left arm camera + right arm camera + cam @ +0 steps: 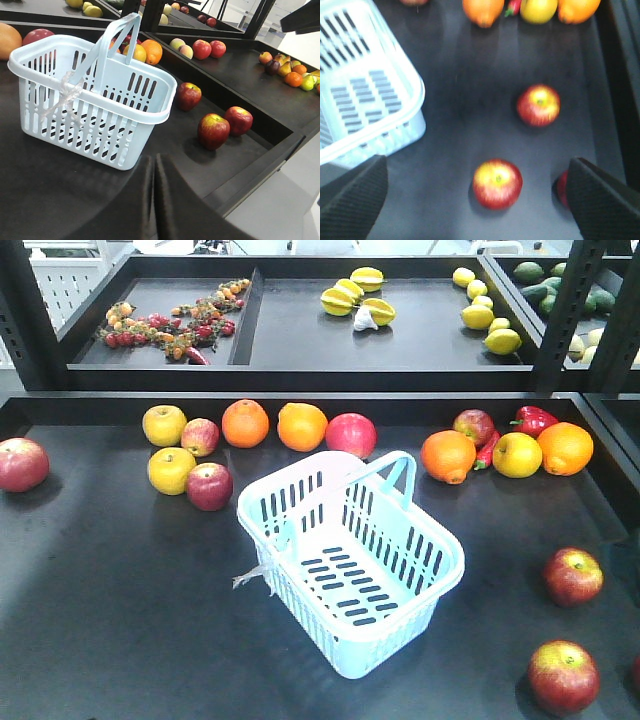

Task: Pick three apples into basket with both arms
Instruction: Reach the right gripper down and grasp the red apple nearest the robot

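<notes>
Centre of the matte black desk point(120, 620), and that's the basket point(350, 560): pale aqua plastic, rectangular, slotted walls and floor, arched handle up, nothing inside. Off to its right, well apart, lie round glossy apples point(213, 131), red streaked with yellow. Over them hangs the right gripper point(475, 162), its ribbed black pads point(355, 197) spread wide, nothing held. Meanwhile the left gripper point(154, 167) has its smooth dark fingers pressed together, empty, well away from the basket.
</notes>
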Tool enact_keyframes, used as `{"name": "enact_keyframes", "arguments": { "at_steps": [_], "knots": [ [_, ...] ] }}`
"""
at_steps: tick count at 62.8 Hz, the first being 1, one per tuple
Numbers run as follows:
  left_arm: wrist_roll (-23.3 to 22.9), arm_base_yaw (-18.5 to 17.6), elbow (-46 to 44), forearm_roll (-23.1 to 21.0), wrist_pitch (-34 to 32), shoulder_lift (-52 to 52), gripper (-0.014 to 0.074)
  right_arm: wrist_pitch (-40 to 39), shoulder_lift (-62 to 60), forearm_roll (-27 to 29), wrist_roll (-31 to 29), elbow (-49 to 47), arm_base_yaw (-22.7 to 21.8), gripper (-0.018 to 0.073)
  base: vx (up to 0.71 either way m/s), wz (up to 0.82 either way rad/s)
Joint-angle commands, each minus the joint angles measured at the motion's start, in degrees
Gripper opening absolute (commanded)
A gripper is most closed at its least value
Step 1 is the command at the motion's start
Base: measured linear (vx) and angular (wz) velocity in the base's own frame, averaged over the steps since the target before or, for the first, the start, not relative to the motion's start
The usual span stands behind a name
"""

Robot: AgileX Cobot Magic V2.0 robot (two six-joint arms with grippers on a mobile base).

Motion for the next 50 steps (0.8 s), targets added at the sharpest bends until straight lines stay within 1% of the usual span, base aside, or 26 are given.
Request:
{"name": "enact_keyframes", "arguments": {
  "at_steps": [1,10,14,27,35,40,50],
  "knots": [
    [-0.5,0.09,-1.63,-2.79,1.38,0.55,-0.0008,0.34,4.67,0.06,-0.82,-4.75,-0.3,0.0701,0.0,0.0],
    [-0.5,0.09,-1.63,-2.79,1.38,0.55,-0.0008,7.52,14.41,0.57,1.1,-9.22,-0.3,0.0685,0.0,0.0],
    [-0.5,0.09,-1.63,-2.79,1.45,0.55,-0.0008,8.77,19.29,0.74,1.15,-10.29,-0.3,0.0677,0.0,0.0],
    [-0.5,0.09,-1.63,-2.79,1.45,0.55,-0.0008,8.39,32.09,0.35,2.07,-11.36,-0.43,0.0665,0.0,0.0],
    [-0.5,0.09,-1.63,-2.79,1.45,0.55,-0.0008,8.27,38.77,-1.61,3.08,-11.36,-0.43,0.0659,0.0,0.0],
    [-0.5,0.09,-1.63,-2.79,1.38,0.55,-0.0008,7.95,41.22,-2.41,3.33,-11.36,-0.43,0.0654,0.0,0.0],
    [-0.5,0.09,-1.63,-2.79,1.38,0.55,-0.0008,6.56,44.9,-4.59,5.75,-11.36,-0.43,0.0652,0.0,0.0]
  ]
}}
